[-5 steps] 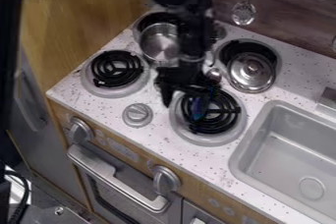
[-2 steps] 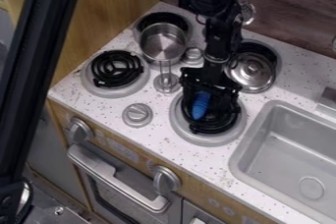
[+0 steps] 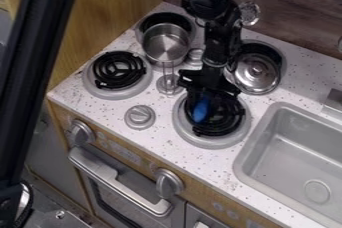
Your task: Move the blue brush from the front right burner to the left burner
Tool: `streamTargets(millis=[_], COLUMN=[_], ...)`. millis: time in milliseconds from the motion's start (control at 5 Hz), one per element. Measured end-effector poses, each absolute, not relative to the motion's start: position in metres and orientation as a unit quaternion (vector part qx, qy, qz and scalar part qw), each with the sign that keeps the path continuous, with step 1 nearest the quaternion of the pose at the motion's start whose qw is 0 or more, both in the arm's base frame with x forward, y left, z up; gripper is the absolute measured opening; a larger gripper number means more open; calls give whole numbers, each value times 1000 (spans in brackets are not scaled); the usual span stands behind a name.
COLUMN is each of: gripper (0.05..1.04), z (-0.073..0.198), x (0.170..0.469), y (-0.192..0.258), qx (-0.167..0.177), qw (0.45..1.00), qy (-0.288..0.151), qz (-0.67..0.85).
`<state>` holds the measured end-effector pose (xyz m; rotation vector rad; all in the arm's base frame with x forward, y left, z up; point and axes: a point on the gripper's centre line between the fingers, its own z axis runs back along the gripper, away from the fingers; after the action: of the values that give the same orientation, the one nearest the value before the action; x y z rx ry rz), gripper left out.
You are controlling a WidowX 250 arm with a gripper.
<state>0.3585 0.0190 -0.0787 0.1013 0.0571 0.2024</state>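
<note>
Blue object (image 3: 200,110), one: near gripper (image 3: 208,105), toward seven o'clock; long axis one-to-seven; over burner (image 3: 208,143). Gripper state: apart or clamped, cannot tell.

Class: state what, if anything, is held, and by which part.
The gripper seems to hold a blue object over the burner nearest the sink; which part it grips cannot be told.
</note>
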Motion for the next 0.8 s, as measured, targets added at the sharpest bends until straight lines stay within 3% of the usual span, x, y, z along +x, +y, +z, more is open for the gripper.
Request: streamTargets(millis=[200, 400, 600, 800], gripper=[424, 424, 423, 423], z=[-43, -4, -23, -50], x=[342, 332, 328, 326], y=[28, 74, 125, 172], qx=[48, 61, 58, 78], qw=[994, 984, 968, 967], qy=[1, -22, 8, 31], qz=[94, 164, 244, 240])
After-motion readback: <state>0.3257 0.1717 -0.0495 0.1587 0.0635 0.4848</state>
